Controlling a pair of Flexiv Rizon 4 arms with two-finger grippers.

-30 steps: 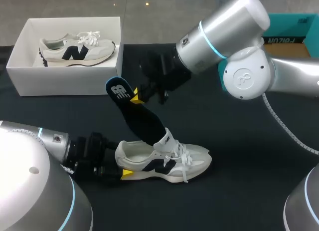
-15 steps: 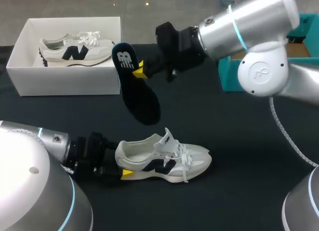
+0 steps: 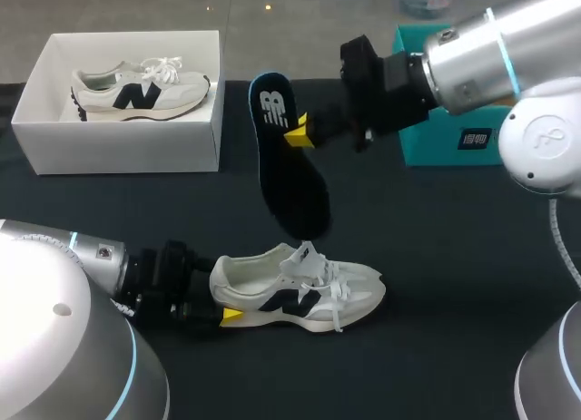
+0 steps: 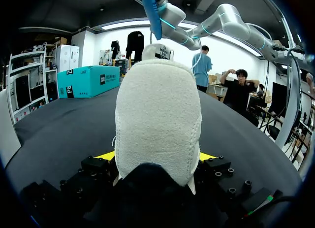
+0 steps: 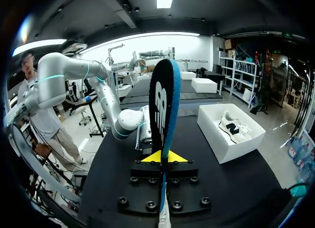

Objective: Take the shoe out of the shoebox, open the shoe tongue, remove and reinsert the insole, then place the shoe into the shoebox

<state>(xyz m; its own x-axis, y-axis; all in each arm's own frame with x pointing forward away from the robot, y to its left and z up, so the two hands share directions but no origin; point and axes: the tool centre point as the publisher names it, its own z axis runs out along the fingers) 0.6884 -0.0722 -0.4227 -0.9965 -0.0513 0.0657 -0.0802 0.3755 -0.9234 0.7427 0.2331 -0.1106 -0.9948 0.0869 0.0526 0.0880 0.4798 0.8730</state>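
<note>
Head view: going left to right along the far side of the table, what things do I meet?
White shoebox → insole held up by the right tool → teal box.

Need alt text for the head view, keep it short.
The right gripper holds a dark insole in the air above a white shoe lying on the black table, its heel clamped by the left gripper. A white shoebox at the far left holds a second shoe.

Left pincer (image 4: pixel 156 155) low, clamped on shoe (image 4: pixel 158 119) heel, right pincer (image 5: pixel 162 157) raised, clamped on insole (image 5: pixel 161 105)
</note>
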